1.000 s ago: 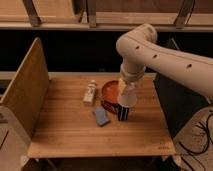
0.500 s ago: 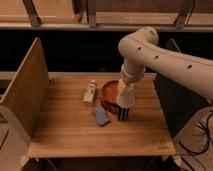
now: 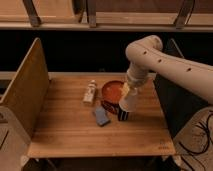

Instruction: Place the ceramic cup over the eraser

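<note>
Little has shifted over the last second: the two-finger gripper [image 3: 129, 94] remains over the table's right-centre, fingers clamped on the small pale whitish ceramic cup [image 3: 125, 103]. The cup hangs directly above the small black striped rectangular eraser [image 3: 123, 116]; whether they touch cannot be told. A wide red-orange bowl [image 3: 111, 92] stands just beside and behind them. A flat blue rectangular pad [image 3: 101, 117] lies near on the left, and a small white bottle [image 3: 90, 92] lies further left. The bare wooden tabletop [image 3: 75, 135] lies open toward the front edge. An upright wooden side panel [image 3: 27, 90] bounds the left.
</note>
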Action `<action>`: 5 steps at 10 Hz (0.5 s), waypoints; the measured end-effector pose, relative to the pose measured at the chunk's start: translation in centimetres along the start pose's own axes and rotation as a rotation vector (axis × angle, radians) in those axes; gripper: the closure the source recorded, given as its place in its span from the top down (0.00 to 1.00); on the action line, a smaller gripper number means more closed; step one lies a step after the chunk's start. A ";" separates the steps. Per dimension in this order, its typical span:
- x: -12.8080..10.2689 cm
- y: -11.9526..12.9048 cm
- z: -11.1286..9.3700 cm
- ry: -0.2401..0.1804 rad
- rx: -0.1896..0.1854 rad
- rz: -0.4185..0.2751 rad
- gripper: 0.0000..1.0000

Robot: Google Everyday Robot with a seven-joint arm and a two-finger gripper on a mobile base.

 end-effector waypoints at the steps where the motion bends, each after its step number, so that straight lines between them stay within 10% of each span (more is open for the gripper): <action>1: 0.0 -0.1 0.4 0.005 -0.008 0.007 0.00; 5: -1.3 1.9 2.6 -0.072 -0.109 0.011 0.00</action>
